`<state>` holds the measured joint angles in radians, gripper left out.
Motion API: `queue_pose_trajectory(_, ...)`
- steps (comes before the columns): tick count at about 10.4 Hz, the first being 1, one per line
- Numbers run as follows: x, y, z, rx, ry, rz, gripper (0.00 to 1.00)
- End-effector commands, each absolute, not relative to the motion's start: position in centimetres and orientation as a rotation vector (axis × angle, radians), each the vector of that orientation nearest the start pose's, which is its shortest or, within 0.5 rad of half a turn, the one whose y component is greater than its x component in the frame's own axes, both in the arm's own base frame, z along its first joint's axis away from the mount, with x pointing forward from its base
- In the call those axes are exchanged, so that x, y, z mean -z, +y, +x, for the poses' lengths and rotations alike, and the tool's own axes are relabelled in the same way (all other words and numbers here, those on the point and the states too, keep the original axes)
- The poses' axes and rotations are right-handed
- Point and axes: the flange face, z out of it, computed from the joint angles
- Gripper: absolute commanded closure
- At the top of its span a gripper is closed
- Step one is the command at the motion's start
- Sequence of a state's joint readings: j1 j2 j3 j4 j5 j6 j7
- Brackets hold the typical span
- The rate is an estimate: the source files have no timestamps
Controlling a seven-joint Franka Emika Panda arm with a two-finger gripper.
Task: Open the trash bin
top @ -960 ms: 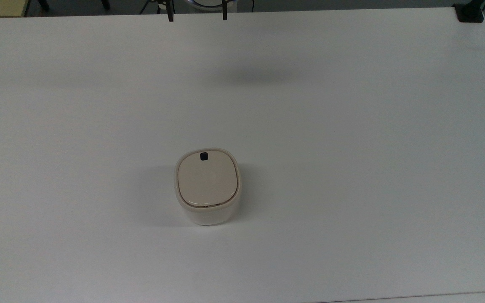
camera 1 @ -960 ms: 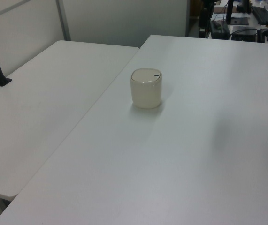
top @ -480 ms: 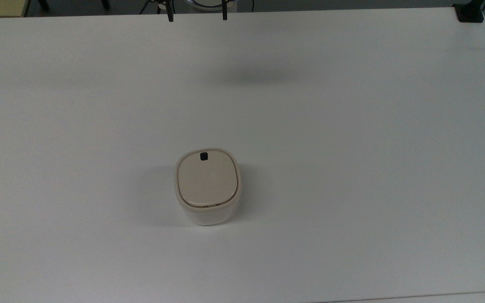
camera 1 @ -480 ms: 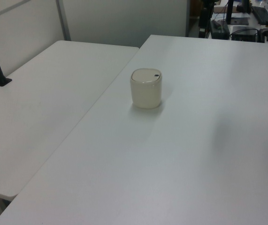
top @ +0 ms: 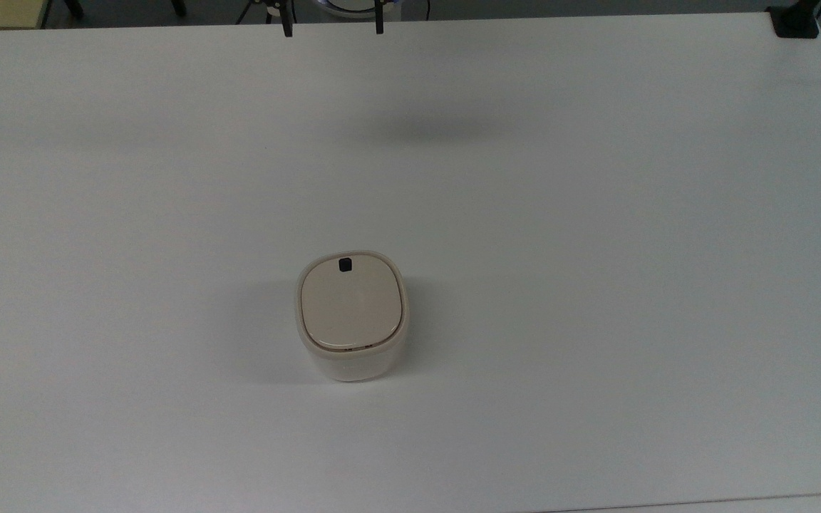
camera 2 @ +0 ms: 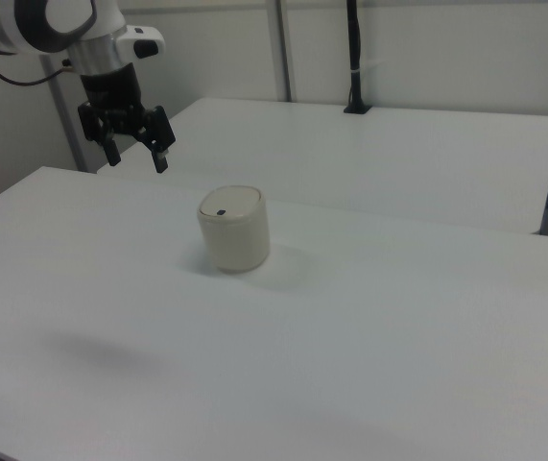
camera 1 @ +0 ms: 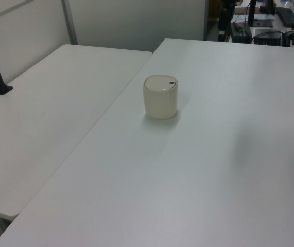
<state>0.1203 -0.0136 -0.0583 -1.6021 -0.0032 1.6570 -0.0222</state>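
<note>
The trash bin [top: 351, 313] is a small cream-white tub standing near the middle of the white table [top: 596, 285]. Its flat beige lid lies shut, and the black button [top: 345, 265] sits at the lid edge nearest the top view's upper side. The bin [camera 1: 160, 98] also stands upright in the left view and in the right view as the bin [camera 2: 234, 230]. My gripper [camera 2: 137, 158] hangs open and empty in the air, up and to the right view's left of the bin, well apart from it. In the top view, the gripper [top: 333, 28] shows as two dark fingertips at the table's far edge.
A second white table [camera 1: 44, 118] adjoins this one along a seam. A black post [camera 2: 353, 58] is clamped on that table, and a black clamp [top: 795, 21] sits at the top view's upper right corner. Monitors and cables [camera 1: 270, 20] stand beyond the far edge.
The fingertips have stayed in place at the top view's upper edge. The bin has not moved and its lid stays shut.
</note>
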Motion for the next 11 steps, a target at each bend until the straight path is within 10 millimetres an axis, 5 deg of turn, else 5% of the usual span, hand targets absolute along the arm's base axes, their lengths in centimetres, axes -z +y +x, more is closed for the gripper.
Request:
queue_pose_trajectory(1, -62.4, 2.0, 55.5, 0.115, -0.359, -3.131, 0.00)
queue_pose_trajectory(4, -61.3, 0.8, 56.6, 0.120, -0.482, -3.124, 0.03)
queue_pose_trajectory(7, -60.2, 0.6, 60.2, 0.381, -0.190, -3.140, 0.40)
queue_pose_trajectory(9, -58.5, 1.2, 62.9, 0.540, 0.147, -3.089, 0.79)
queue_pose_trajectory(11, -57.1, 1.8, 65.2, 0.664, 0.413, -2.994, 0.98)
